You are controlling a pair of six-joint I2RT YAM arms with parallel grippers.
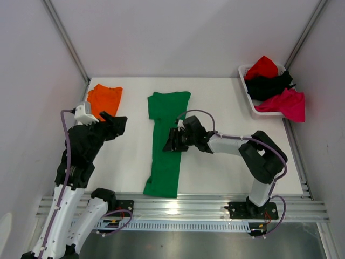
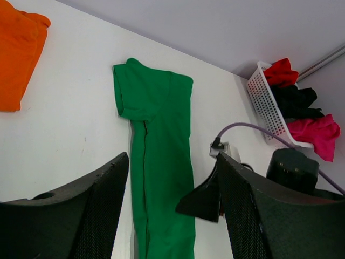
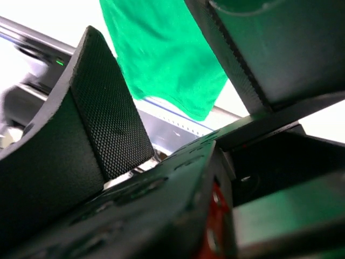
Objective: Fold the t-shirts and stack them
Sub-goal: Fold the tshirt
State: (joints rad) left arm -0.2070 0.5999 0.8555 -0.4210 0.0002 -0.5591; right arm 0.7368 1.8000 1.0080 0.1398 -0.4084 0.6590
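A bright green t-shirt (image 1: 164,156) lies in the middle of the table, folded lengthwise into a long narrow strip, collar end far and hem at the near edge. My right gripper (image 1: 171,141) hovers low over the strip's middle, open, with nothing between its fingers (image 3: 113,118); past them the right wrist view shows the green hem (image 3: 161,48). My left gripper (image 1: 117,125) hangs open above bare table left of the strip, looking at the green t-shirt (image 2: 161,140). A folded orange t-shirt (image 1: 105,99) lies at the far left (image 2: 19,54).
A white basket (image 1: 249,100) at the back right holds red (image 1: 262,67), black (image 1: 269,85) and magenta (image 1: 285,103) t-shirts, the magenta one spilling over its rim. The basket (image 2: 264,102) also shows in the left wrist view. A metal rail (image 1: 205,208) runs along the near edge.
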